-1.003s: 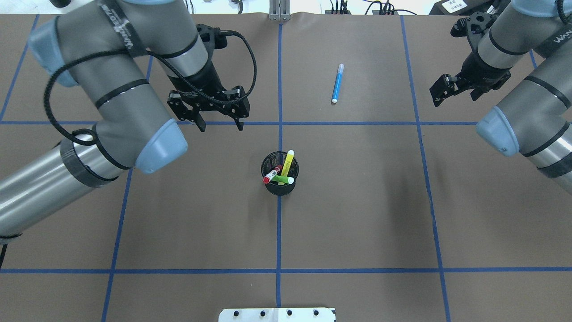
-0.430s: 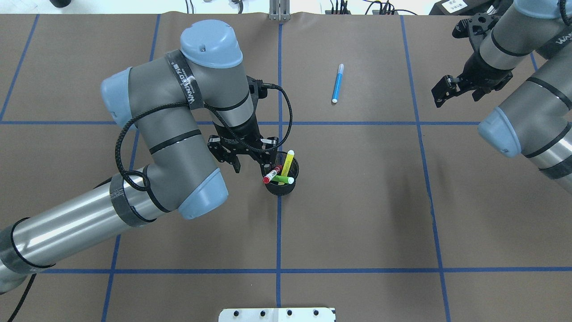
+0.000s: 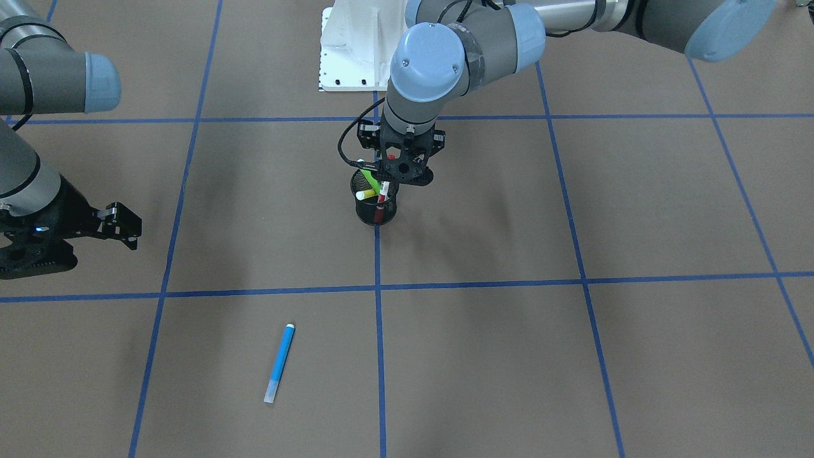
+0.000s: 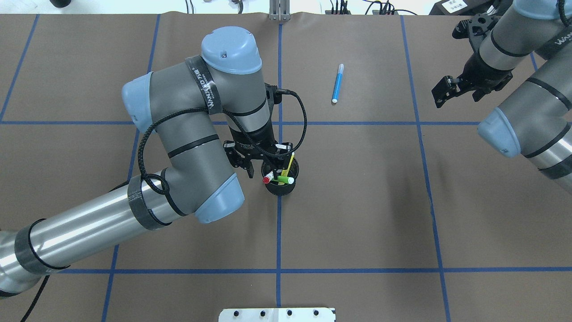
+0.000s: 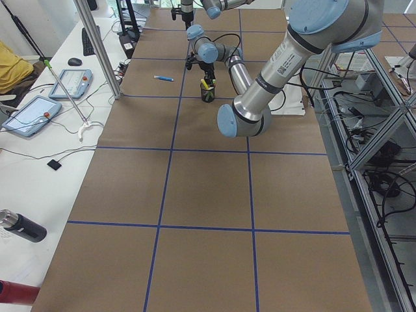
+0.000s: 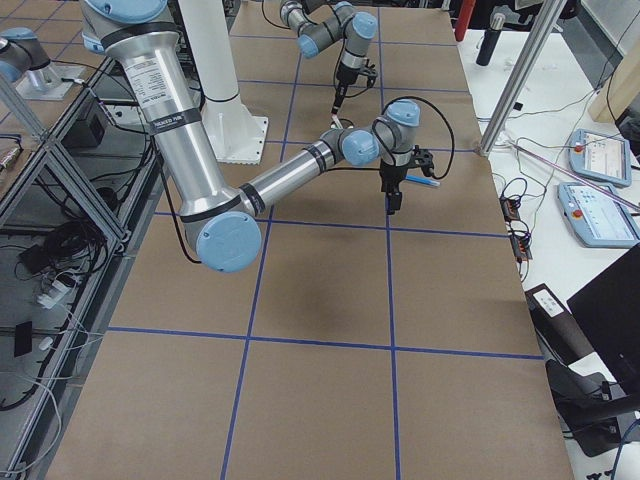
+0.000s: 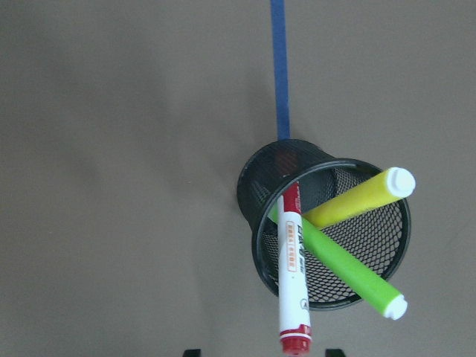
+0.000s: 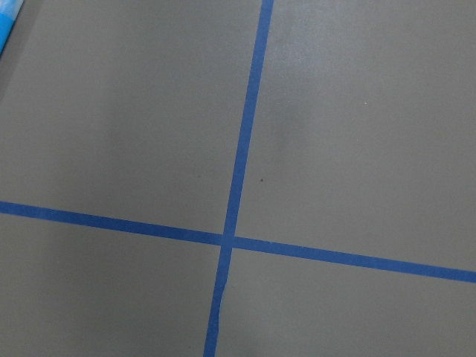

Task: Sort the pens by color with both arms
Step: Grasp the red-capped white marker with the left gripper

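A black mesh cup point(image 4: 279, 190) stands at the table's centre and holds three pens: a white one with a red cap point(image 7: 293, 275), a lime green one point(image 7: 342, 264) and a yellow one point(image 7: 357, 202). My left gripper point(image 4: 267, 172) is open just above the cup, with a finger on each side of the red cap point(image 4: 267, 180); its fingertips point(image 7: 192, 352) show at the bottom edge of the left wrist view. The blue pen point(image 4: 337, 83) lies alone on the far right part of the table. My right gripper point(image 4: 440, 96) is open and empty, off to the blue pen's right.
Blue tape lines point(image 4: 279, 232) divide the brown table into squares. The white base plate point(image 4: 277, 314) sits at the near edge. The left arm's elbow point(image 4: 214, 201) hangs over the squares left of the cup.
My left arm has swung right and down, from the far left square to directly over the cup, its open fingers now around the red-capped pen. The right arm has barely moved.
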### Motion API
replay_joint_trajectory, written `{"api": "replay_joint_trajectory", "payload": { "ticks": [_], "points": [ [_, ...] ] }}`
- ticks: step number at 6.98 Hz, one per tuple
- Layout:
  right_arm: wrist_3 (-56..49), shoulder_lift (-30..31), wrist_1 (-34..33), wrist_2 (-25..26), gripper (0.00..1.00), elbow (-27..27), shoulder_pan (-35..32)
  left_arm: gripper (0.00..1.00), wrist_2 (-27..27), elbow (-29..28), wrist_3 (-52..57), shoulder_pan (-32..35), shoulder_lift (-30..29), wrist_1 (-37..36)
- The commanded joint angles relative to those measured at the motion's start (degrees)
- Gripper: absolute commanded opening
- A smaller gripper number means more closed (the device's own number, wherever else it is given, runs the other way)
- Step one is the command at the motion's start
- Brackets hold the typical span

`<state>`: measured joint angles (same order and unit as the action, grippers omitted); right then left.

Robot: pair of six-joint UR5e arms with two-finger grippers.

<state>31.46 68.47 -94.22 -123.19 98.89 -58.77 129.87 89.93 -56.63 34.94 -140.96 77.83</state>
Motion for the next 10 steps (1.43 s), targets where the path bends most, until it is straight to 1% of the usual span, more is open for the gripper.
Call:
{"api": "replay_joint_trajectory", "payload": {
  "ticks": [1,4,8,10],
  "points": [
    [0.26,0.00,0.00,0.23,1.00,-0.37,0.06,0.57,0.03,-1.78,0.38,-0.05,-0.72,0.13],
    [0.35,0.09,0.00,0.23,1.00,-0.46,0.14,0.53,0.03,-3.27,0.38,-0.57,-0.55,0.92],
    [0.26,0.09,0.09,0.32,1.00,-0.98,0.15,0.42,0.03,-3.45,0.38,-0.93,-0.46,0.92],
    [0.44,0.09,0.09,0.32,1.00,-0.98,0.15,0.41,0.12,-3.45,0.39,-1.36,-0.46,0.92]
  ]
}}
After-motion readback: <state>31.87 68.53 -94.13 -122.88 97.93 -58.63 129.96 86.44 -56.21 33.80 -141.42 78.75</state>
